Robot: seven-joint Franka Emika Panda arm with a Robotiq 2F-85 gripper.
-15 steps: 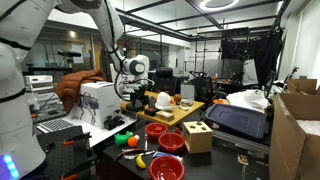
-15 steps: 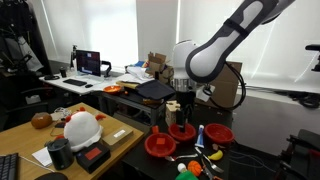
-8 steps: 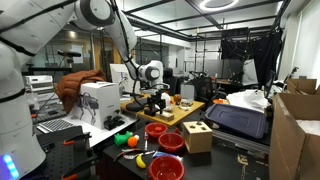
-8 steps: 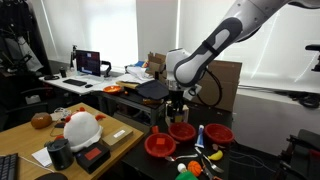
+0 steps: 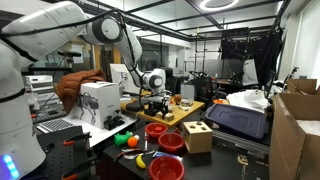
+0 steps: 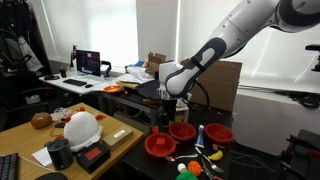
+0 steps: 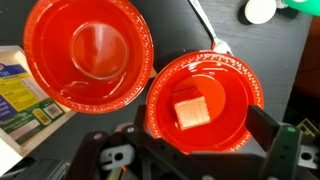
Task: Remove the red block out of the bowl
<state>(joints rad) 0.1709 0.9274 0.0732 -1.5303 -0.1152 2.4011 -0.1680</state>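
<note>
The red block (image 7: 191,111) is a small square piece lying flat inside a red bowl (image 7: 237,80) in the wrist view. A second red bowl (image 7: 88,55) next to it is empty. My gripper (image 7: 200,124) is open and hangs right above the bowl with the block, one finger on each side of it and touching nothing. In both exterior views the gripper (image 5: 157,108) (image 6: 168,115) hovers low over the group of red bowls (image 5: 157,129) (image 6: 182,130). The block is small but can be seen there.
A third red bowl (image 5: 166,167) sits nearer the table's front. A green toy (image 5: 119,140), a yellow banana-like piece (image 5: 141,160) and a wooden box (image 5: 197,135) stand round the bowls. A blue tube lies between bowls. A white plush toy (image 6: 80,128) lies on the wooden table.
The arm has swung over towards the red bowls and come down, so the gripper now hangs just above them. The gripper stays open. The bowls and the block have not moved.
</note>
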